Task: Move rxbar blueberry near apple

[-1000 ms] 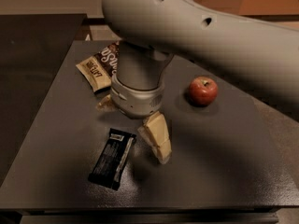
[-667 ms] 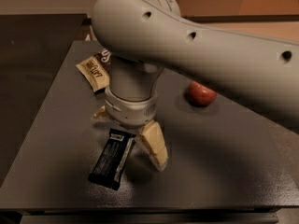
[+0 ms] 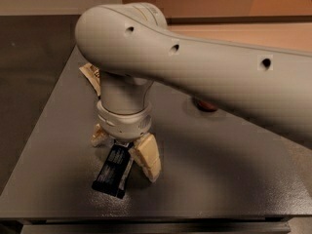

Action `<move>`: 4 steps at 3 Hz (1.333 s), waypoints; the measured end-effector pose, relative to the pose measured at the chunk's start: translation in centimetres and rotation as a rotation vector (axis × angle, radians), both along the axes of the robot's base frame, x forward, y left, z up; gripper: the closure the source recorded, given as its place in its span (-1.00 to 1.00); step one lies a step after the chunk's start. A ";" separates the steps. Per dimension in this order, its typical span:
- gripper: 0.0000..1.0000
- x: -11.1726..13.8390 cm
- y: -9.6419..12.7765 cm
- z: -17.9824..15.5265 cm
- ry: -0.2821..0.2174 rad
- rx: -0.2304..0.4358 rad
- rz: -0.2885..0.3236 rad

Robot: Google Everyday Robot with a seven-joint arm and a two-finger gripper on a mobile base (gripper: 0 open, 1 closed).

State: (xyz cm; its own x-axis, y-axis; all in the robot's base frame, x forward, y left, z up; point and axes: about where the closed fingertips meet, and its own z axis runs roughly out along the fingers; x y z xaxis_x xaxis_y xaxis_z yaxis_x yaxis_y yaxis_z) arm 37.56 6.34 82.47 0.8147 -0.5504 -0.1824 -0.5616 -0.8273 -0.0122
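Observation:
The rxbar blueberry is a dark flat bar lying near the front left of the dark table. My gripper hangs straight down over the bar's far end, open, with one cream finger to its right and the other to its left. The bar's upper end lies between the fingers. The apple is almost wholly hidden behind my arm; only a red sliver shows at mid right.
A brown-and-cream snack bag lies at the back left, mostly hidden by my arm. The table's front edge is close below the bar, and its left edge runs diagonally past the bag.
My gripper has moved left and forward, down over the rxbar, so its fingers now straddle the bar's far end. My arm now covers most of the apple and the snack bag.

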 end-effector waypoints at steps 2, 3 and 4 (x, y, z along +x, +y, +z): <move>0.28 0.2 1.0 0.7 0.011 -0.011 0.010; 0.74 1.1 1.5 2.0 0.009 0.007 -0.002; 1.00 2.8 1.7 3.9 -0.011 0.033 -0.031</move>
State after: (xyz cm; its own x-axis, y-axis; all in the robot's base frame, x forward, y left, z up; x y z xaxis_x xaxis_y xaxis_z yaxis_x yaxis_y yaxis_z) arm 40.39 8.08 86.34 0.7993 -0.5694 -0.1919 -0.5868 -0.8084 -0.0455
